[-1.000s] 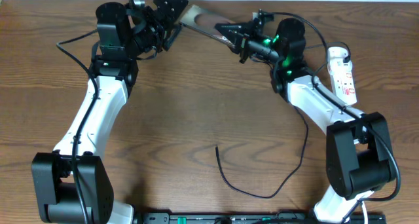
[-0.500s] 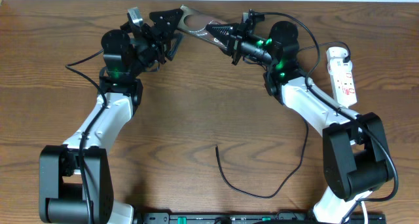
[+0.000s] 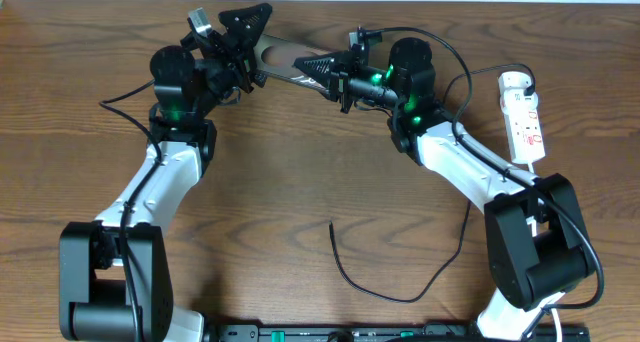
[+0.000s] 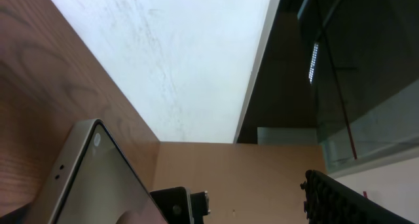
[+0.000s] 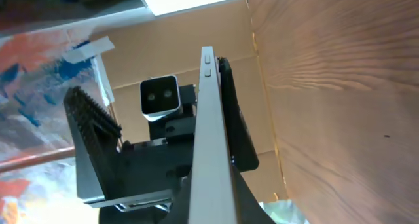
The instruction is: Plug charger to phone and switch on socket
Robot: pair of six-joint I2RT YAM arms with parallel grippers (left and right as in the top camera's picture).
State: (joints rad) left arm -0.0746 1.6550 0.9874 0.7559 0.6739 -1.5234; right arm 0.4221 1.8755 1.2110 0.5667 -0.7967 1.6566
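We see the phone (image 3: 285, 64) lifted off the table (image 3: 300, 172) near its far edge, tilted and stretched between the two claws. The right gripper (image 3: 325, 70) is clamped tight on one end of it. From the right wrist the phone (image 5: 208, 158) shows edge-on, with a dark finger (image 5: 234, 135) pressed flat against its side. The left gripper (image 3: 243, 30) stands with its jaws spread wide at the phone's other end. From the left wrist we see the slab (image 4: 91, 178) low on the left and one ribbed finger (image 4: 334, 198) well off to the right. We cannot tell whether that claw touches the phone.

The charger (image 3: 338, 262) lies on the table well apart from both claws, its black cable curling toward the near edge and its connector tip (image 3: 331, 225) free on the wood. The cable runs back under the right arm, so we lose its far end. The socket (image 3: 527, 122) lies at the right side of the table, beyond the right arm.
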